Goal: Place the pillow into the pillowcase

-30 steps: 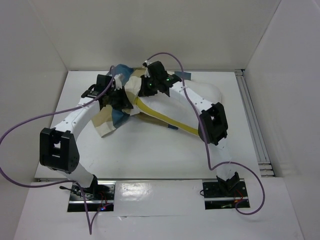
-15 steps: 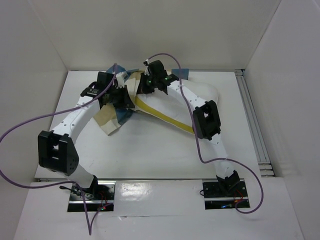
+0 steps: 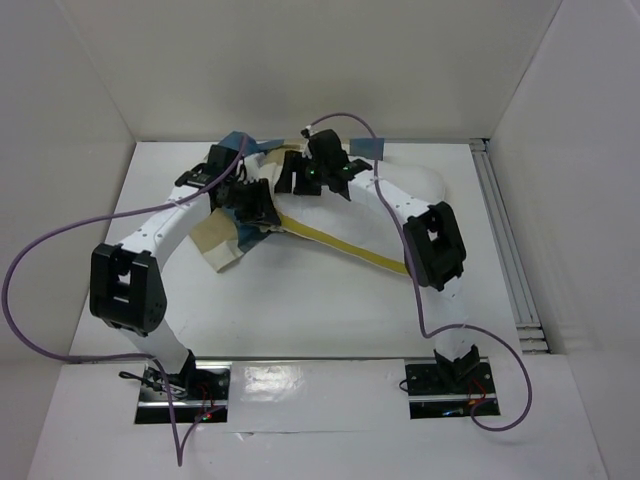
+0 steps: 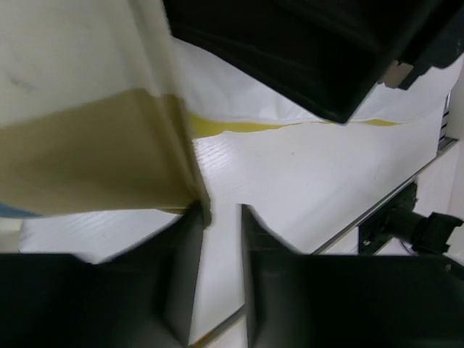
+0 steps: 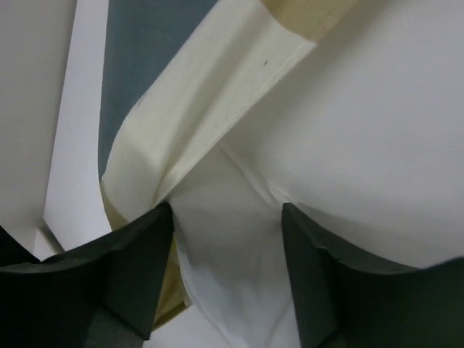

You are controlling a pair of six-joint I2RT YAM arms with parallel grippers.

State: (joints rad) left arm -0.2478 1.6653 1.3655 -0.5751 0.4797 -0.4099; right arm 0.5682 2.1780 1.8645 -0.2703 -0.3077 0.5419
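Observation:
The white pillow with its yellow piping lies across the middle of the table, running to the right. The checked pillowcase is bunched over the pillow's left and far end, with blue corners showing at the back. My left gripper is slightly open. Only bare table shows between its fingers, and the tan pillowcase edge touches its left fingertip. My right gripper stands open wide just over the pillow, beside a cream fold of the pillowcase.
White walls close in the table at the back and both sides. A metal rail runs along the right edge. Purple cables loop off both arms. In the left wrist view the black body of the right arm hangs close above.
Both grippers were shut on the cloth and have now opened and let go. The raised fold of pillowcase has dropped, and both wrists have shifted a little to the right.

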